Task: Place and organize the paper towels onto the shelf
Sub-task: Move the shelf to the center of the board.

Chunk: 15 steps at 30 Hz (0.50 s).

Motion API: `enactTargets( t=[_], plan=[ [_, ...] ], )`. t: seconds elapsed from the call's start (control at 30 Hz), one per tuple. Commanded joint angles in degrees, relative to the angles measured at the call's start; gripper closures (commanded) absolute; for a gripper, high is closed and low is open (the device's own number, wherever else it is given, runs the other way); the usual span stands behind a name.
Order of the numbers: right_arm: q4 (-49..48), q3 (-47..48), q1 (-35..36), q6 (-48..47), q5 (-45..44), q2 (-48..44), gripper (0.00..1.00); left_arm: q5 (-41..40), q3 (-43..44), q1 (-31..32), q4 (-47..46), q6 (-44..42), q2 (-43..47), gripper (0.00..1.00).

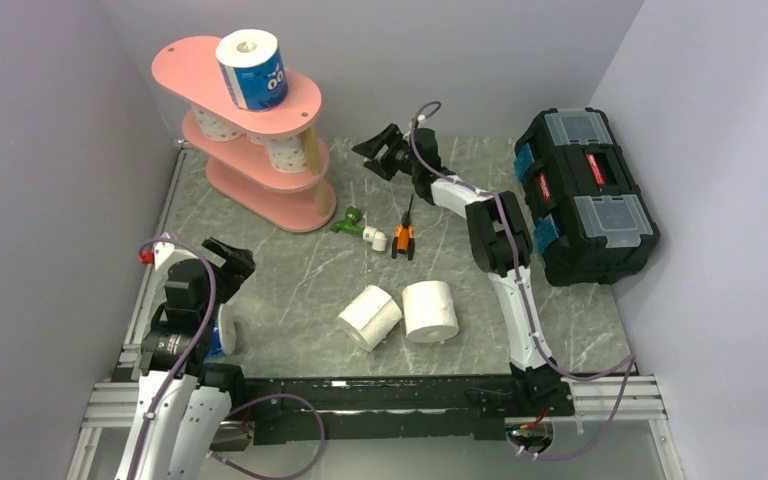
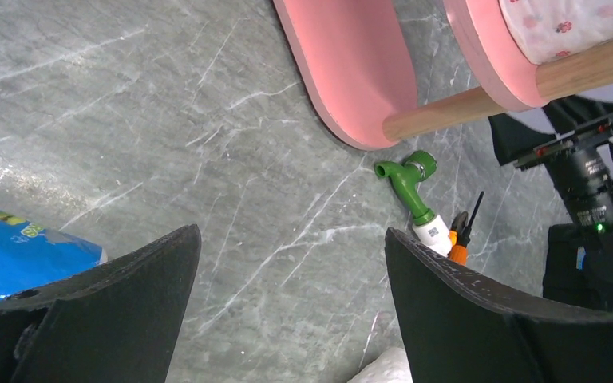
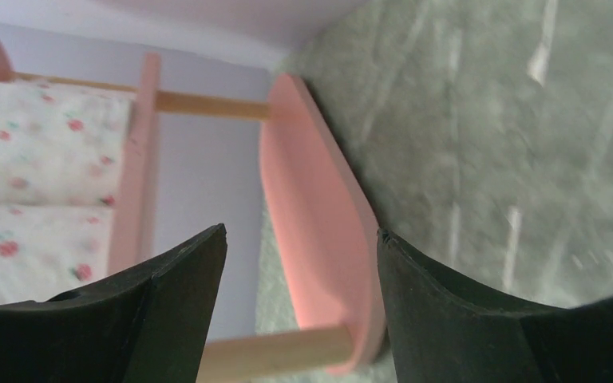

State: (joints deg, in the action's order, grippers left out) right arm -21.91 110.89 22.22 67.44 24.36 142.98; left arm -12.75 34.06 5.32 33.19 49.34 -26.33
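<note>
The pink shelf point(image 1: 305, 100) stands at the back left. A blue-wrapped paper towel roll point(image 1: 252, 70) sits on its top board, and three pink-dotted rolls point(image 1: 285, 152) sit on the middle board. Two plain white rolls point(image 1: 370, 316) point(image 1: 430, 310) lie on the table near the front. Another blue-wrapped roll point(image 1: 222, 335) lies under my left arm and shows at the left wrist view's edge point(image 2: 16, 255). My left gripper point(image 2: 291, 231) is open over bare table. My right gripper point(image 3: 302, 230) is open with nothing in it, facing the shelf's bottom board point(image 3: 319, 223) and the dotted rolls point(image 3: 40, 159).
A black toolbox point(image 1: 585, 195) stands at the right edge. A green-and-white plastic tool point(image 1: 360, 227) and an orange-handled tool point(image 1: 404, 235) lie between the shelf and my right arm. Grey walls close in the left, back and right sides.
</note>
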Motion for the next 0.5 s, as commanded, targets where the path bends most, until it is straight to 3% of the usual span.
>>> enactTargets(
  t=[0.0, 0.27, 0.4, 0.47],
  plan=[
    [-3.44, -11.03, -0.53, -8.04, -4.55, -11.58, 0.28, 1.65, -1.66, -0.22, -3.74, 2.22, 1.26, 0.09],
    [-14.98, -36.11, 2.75, -30.48, -9.5, -31.84, 0.24, 3.97, -2.74, 0.22, -6.12, 2.71, 2.22, 0.09],
    [-17.49, -41.48, 6.11, -39.02, -7.58, -36.61, 0.24, 5.4, -3.54, 1.16, -6.78, 3.78, 3.29, 0.09],
    [-13.43, -41.46, 8.66, -45.03, -9.16, -38.14, 0.25, 5.08, -3.61, 1.45, -6.43, 3.76, 4.03, 0.09]
  ],
)
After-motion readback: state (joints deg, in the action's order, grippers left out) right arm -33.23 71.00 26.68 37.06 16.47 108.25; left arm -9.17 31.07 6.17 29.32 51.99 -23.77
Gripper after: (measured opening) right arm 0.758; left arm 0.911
